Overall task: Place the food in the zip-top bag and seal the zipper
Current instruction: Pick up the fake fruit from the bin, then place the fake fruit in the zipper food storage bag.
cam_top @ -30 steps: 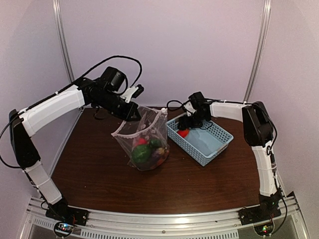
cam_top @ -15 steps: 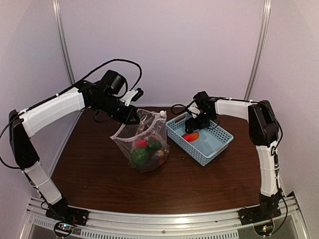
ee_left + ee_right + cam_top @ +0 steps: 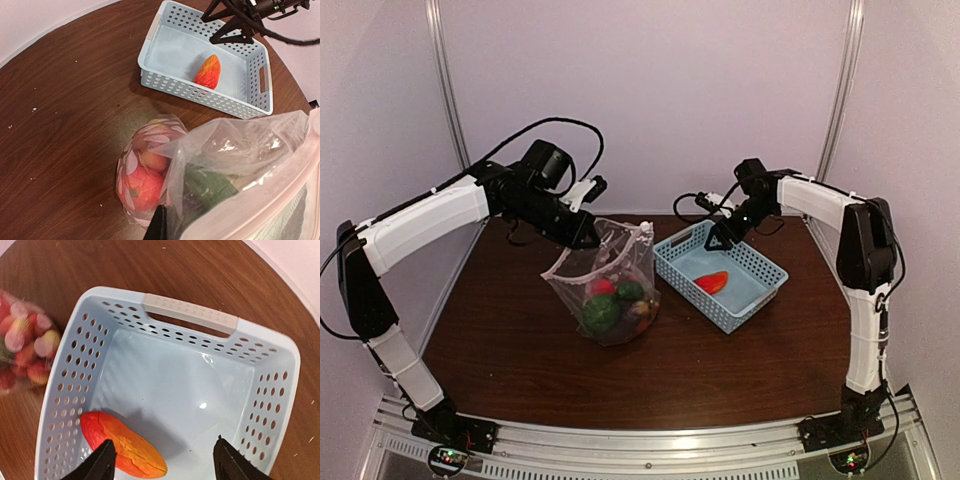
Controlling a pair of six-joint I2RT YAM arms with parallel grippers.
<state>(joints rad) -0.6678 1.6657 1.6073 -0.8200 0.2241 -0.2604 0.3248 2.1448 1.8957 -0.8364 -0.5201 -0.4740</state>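
- My left gripper (image 3: pixel 582 230) is clamped on the raised mouth edge of the zip-top bag (image 3: pixel 618 270), left of the desk's middle and toward the far edge.
- The bag stands open at about the desk's middle. Food (image 3: pixel 604 311) lies in its bottom, red and green pieces.
- The light blue basket (image 3: pixel 690 296) sits toward the far right corner, holding one red-orange piece (image 3: pixel 711 282).
- My right gripper (image 3: pixel 720 238) hangs over the basket's far end, fingers spread wide, gripping nothing.
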